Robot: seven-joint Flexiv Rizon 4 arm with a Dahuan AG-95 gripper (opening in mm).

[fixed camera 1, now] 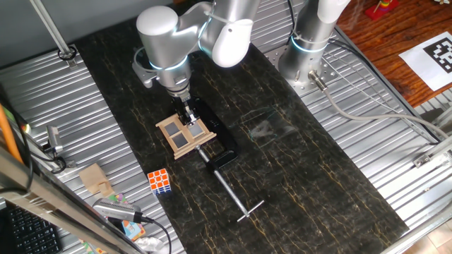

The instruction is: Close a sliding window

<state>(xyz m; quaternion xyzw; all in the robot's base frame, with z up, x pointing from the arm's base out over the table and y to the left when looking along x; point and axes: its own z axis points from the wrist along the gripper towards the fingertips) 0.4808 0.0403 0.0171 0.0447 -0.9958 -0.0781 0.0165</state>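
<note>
The sliding window [185, 135] is a small tan wooden frame with a cross and grey panes, lying flat on the dark marbled table top [296, 176]. My gripper [188, 115] hangs from the silver arm and comes down onto the window's far edge near the middle. Its black fingers touch or sit right at the frame. The arm hides the jaws, so I cannot tell whether they are open or shut.
A black clamp with a long metal rod [229, 180] lies just right of and in front of the window. A Rubik's cube [160, 180] sits front left. A second arm's base [307, 49] stands at the back right. Clutter and cables lie at the left edge.
</note>
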